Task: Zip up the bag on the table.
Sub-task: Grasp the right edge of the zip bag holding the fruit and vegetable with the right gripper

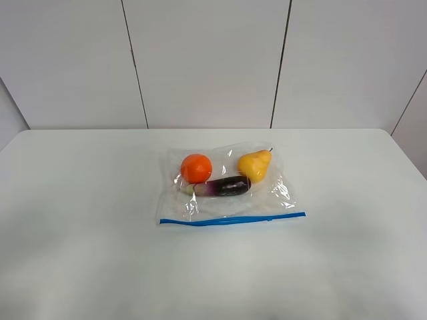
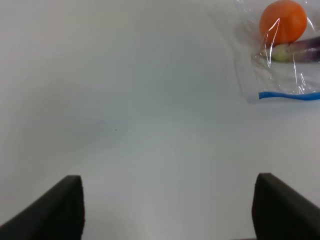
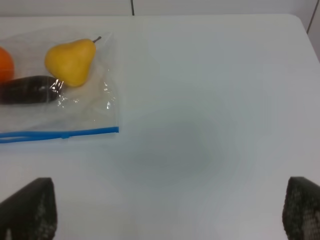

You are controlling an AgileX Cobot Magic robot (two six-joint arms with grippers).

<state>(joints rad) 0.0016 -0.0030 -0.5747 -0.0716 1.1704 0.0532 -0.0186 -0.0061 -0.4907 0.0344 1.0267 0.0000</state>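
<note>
The clear plastic bag (image 1: 230, 187) lies flat in the middle of the white table (image 1: 80, 233), its blue zipper strip (image 1: 232, 219) along the near edge. Inside are an orange (image 1: 196, 168), a yellow pear (image 1: 254, 165) and a dark eggplant (image 1: 227, 186). Neither arm shows in the high view. My left gripper (image 2: 170, 210) is open and empty over bare table, the bag's left corner (image 2: 280, 60) lying apart from it. My right gripper (image 3: 165, 210) is open and empty, the bag's right end (image 3: 60, 85) lying apart from it.
Grey wall panels (image 1: 207, 60) stand behind the table's far edge. The table's right far corner (image 3: 297, 20) shows in the right wrist view. Bare white tabletop surrounds the bag on all sides.
</note>
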